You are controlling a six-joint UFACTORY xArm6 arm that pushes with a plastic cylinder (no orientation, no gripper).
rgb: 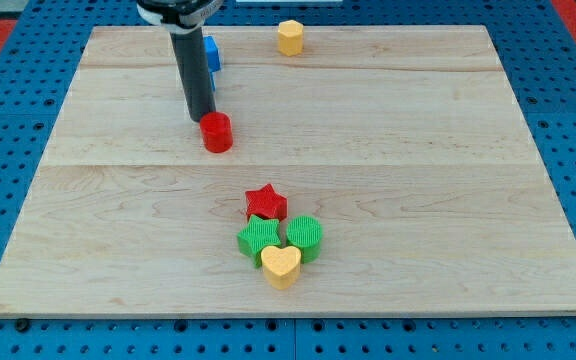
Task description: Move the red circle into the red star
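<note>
Rod and red circle (217, 132) meet near the board's ten o'clock region: my tip (200, 119) sits just at the circle's ten o'clock side, touching or nearly so, the view being too coarse to tell. No pincer exists here, only the bare rod, so nothing is grasped. Red star (266, 203) lies at five o'clock from the circle, well apart, with open wooden board (418, 150) between them. Green star-like block (258, 239), green circle (305, 237) and yellow heart (281, 265) crowd against the star's six o'clock side. Blue block (211, 53) peeks from behind the rod; yellow hexagon (290, 37) rests at twelve o'clock.
</note>
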